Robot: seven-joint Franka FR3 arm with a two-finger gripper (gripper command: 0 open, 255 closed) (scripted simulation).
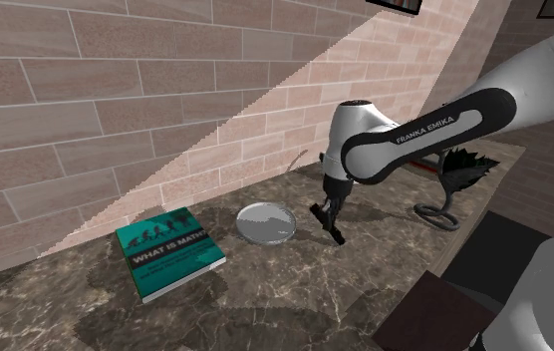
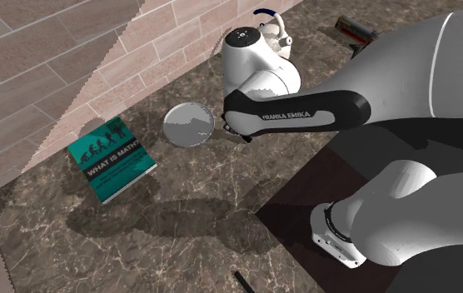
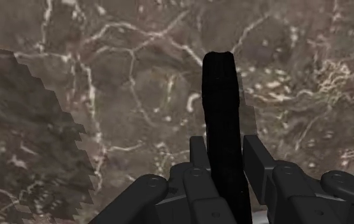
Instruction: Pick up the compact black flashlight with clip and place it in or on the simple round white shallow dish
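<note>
The pincer (image 1: pixel 327 211), clamped on the flashlight (image 3: pixel 221 95), ought to carry it leftward in the shoulder view, centre over the dish (image 1: pixel 266 222), then release low.

You have a black flashlight (image 3: pixel 223 127), an all-black gripper (image 3: pixel 225 145), a dark brown marble counter (image 1: pixel 265 299) veined in white, a pale grey dish (image 1: pixel 266 222), a teal book (image 1: pixel 170 251) with white lettering and dark figures, and a tan brick wall (image 1: pixel 86 90).
</note>
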